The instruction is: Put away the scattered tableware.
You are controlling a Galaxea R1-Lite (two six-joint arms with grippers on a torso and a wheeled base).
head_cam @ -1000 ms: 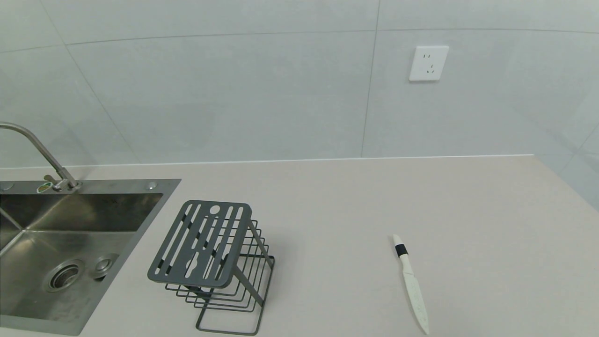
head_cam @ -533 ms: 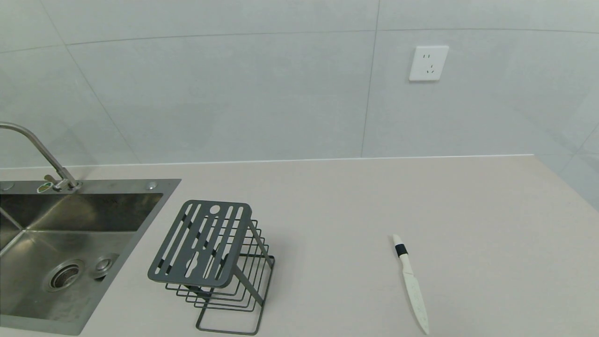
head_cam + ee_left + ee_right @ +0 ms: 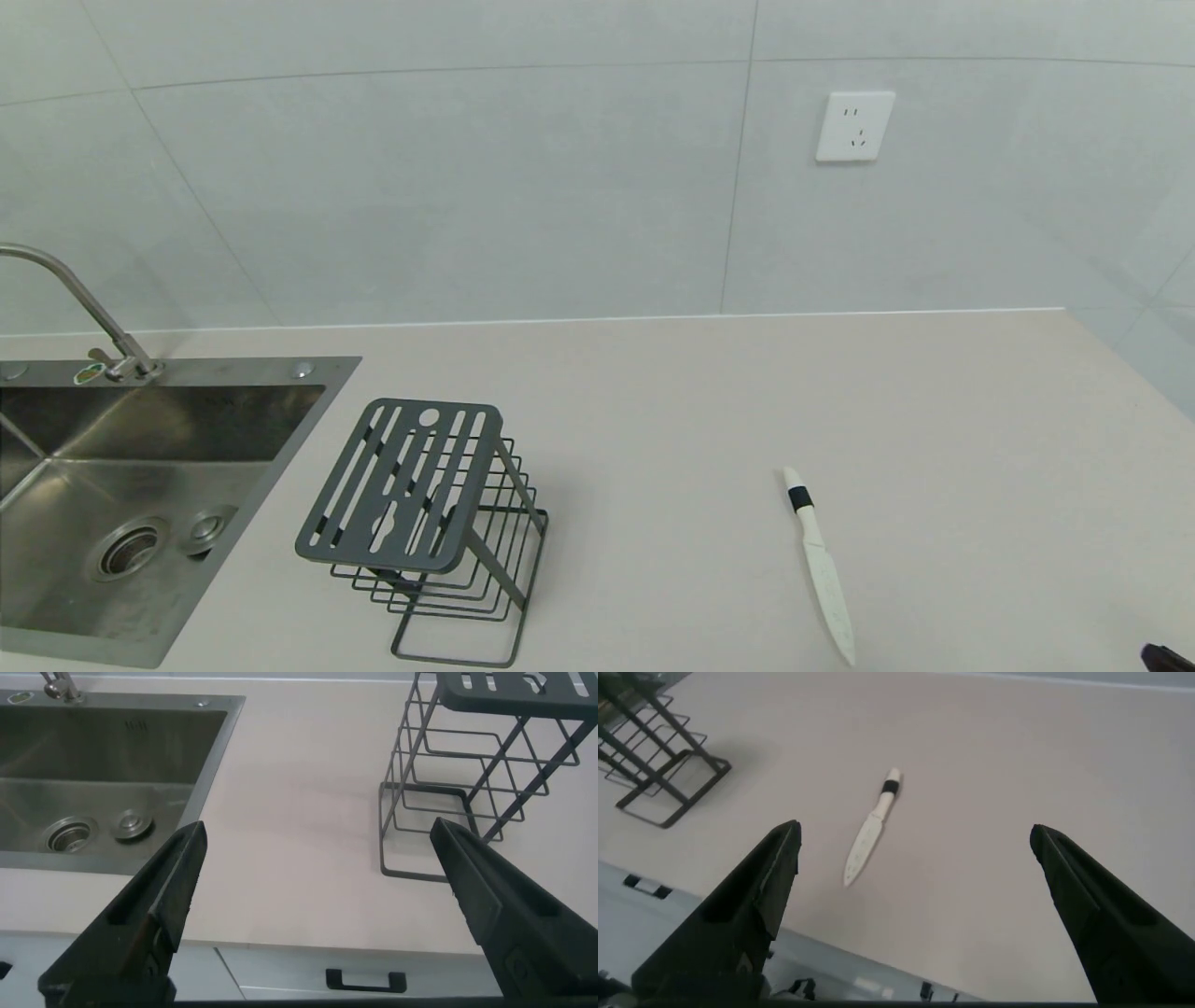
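The rack (image 3: 509, 698) is cropped in the left wrist view, the sink (image 3: 187, 425) in the head view.

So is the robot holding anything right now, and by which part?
Nothing is held. The left gripper and right gripper are both open and empty; the knife lies free on the counter.
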